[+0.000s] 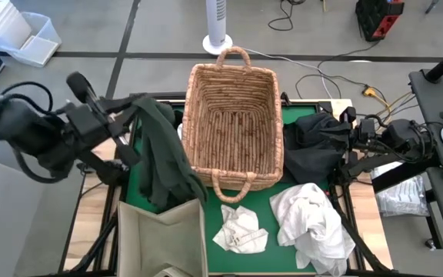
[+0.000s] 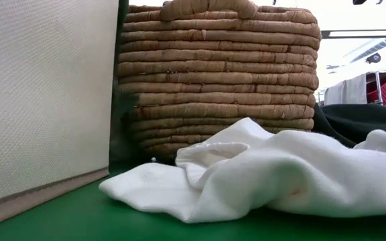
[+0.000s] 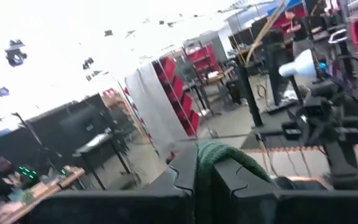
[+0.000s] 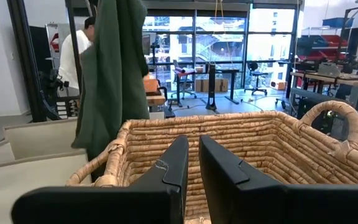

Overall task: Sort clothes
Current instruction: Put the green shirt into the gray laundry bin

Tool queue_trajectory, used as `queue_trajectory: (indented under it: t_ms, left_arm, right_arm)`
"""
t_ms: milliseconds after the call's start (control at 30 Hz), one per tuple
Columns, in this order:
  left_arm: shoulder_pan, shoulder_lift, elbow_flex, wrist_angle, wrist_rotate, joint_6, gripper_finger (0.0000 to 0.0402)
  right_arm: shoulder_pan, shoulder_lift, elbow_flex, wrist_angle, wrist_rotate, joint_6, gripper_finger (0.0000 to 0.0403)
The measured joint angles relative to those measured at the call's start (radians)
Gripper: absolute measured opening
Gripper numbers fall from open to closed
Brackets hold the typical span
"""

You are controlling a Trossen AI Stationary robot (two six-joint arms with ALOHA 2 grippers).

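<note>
My left gripper (image 1: 131, 110) is raised left of the wicker basket (image 1: 233, 127), shut on a dark green garment (image 1: 164, 150) that hangs down between the basket and the beige fabric bin (image 1: 160, 238). The garment also shows in the right wrist view (image 4: 110, 74) and low view (image 2: 121, 127). My right gripper (image 4: 192, 165) waits shut at the basket's right side, level, pointing across the rim. A black garment (image 1: 318, 138) lies heaped on the mat below it. Two white clothes (image 1: 241, 228) (image 1: 314, 223) lie crumpled on the green mat near the front. My left gripper pinches a bunched fold of the green garment (image 3: 221, 157) between its two fingers (image 3: 182, 171), which point about level. The cloth drapes over one finger and hangs slack below (image 1: 171, 173). Whether its lower end touches the mat I cannot tell.
The basket stands mid-table, one handle toward the far edge and one (image 1: 233, 187) toward the near edge. The fabric bin fills the near left corner (image 2: 42, 100). A person (image 4: 73, 53) stands in the room beyond the table. Cables and a fan base (image 1: 216, 42) lie on the floor behind.
</note>
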Motion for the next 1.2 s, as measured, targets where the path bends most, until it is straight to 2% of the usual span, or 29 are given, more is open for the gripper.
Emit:
queue_trajectory:
  t_ms: [133,400,600,833,1033,1200]
  left_arm:
    - [0.0,0.008,0.036,0.11,0.009,0.105,0.0]
    - [0.0,0.009,0.044,0.296,0.185,0.15,0.0]
    - [0.0,0.002,0.045,0.396,0.218,0.215,0.0]
    - [-0.005,0.002,0.045,0.468,0.468,0.178,0.0]
    - [-0.005,-0.002,0.045,0.566,0.581,0.183,0.0]
    - [-0.005,0.001,0.045,0.64,0.793,0.141,0.0]
  right_arm:
    - [0.0,0.0,0.0,0.0,0.0,-0.002,0.0031]
    - [0.0,0.0,0.0,0.005,0.0,-0.003,0.0031]
    - [0.0,0.0,0.0,0.017,0.0,-0.003,0.0031]
    - [0.0,0.0,0.0,0.024,0.0,-0.003,0.0031]
    - [0.0,0.0,0.0,0.023,0.0,-0.003,0.0031]
    - [0.0,0.0,0.0,0.024,0.0,-0.003,0.0031]
